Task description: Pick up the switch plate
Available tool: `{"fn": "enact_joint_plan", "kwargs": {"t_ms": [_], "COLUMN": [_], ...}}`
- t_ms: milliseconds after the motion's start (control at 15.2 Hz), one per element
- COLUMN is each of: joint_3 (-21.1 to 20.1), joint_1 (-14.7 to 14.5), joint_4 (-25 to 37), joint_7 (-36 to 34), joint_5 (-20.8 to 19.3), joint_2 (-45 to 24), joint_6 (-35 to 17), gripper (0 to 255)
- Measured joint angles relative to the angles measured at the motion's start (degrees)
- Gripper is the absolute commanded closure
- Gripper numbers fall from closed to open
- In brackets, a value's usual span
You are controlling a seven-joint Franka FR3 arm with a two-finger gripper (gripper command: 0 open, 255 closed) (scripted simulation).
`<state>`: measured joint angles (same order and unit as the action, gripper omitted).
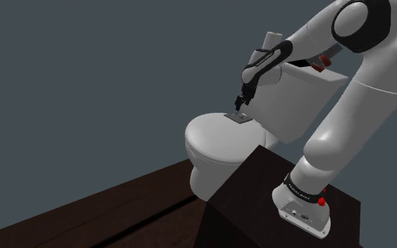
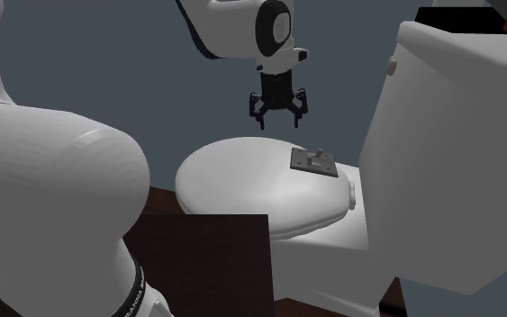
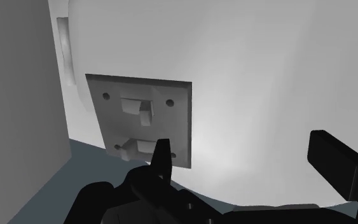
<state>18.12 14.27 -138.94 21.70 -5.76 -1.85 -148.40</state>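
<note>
The switch plate is a grey rectangular plate with two toggle levers. It lies flat on the white toilet lid, at the lid's back edge close to the tank. My gripper hangs open just above it. In the second exterior view the gripper is above the lid and to the left of the plate, not touching it. In the wrist view the plate lies beyond one of the fingertips, outside the gap of the gripper, and nothing is between the fingers.
The white toilet tank rises right behind the plate, with a small red object on top. My dark stand sits beside the bowl. A dark wooden floor and a grey wall lie beyond.
</note>
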Motion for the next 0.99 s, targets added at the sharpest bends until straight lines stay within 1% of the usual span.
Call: {"fn": "enact_joint_plan", "kwargs": {"t_ms": [198,594,792,990], "joint_3": [0.4,-0.7,-1.7,-2.4], "joint_1": [1.3,6.3,8.0,8.4], "joint_4": [4.2,12.6,15.2,15.6], "joint_7": [3.0,9.3,10.6,10.8], "joint_5": [2.9,8.9,10.5,11.2], "joint_2": [-6.3,-18.8,-22.7,-24.7], "joint_6": [-2.4,-7.3,-8.8,-10.4], "gripper": [0,0,0,0]}}
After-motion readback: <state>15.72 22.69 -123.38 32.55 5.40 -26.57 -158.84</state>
